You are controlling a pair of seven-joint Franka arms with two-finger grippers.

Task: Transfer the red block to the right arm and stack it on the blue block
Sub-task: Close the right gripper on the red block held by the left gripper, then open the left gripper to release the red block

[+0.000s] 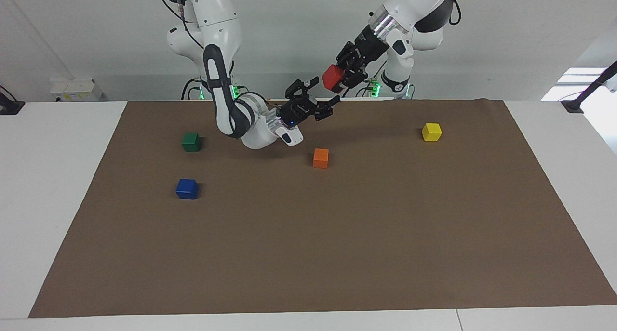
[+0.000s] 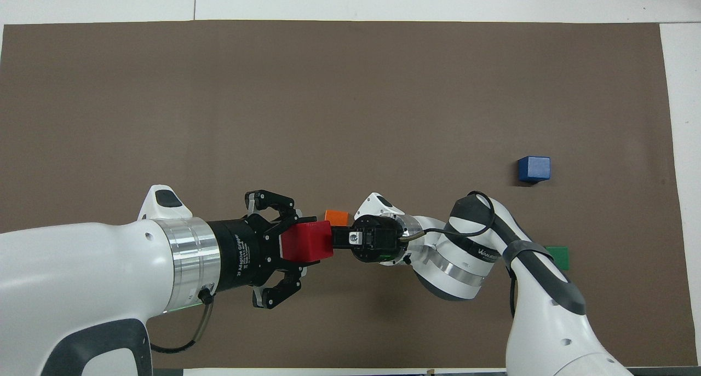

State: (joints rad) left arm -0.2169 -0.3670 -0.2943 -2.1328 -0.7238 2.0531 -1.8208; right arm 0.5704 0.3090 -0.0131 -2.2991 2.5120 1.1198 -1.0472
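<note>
My left gripper is shut on the red block and holds it in the air over the mat's edge nearest the robots. In the overhead view, the left gripper holds the red block out toward the right arm. My right gripper is open, its fingertips pointing at the red block and close beside it, a little lower. It does not grip the block. The blue block sits alone on the mat toward the right arm's end.
An orange block lies on the brown mat under the two grippers. A green block sits nearer to the robots than the blue one. A yellow block lies toward the left arm's end.
</note>
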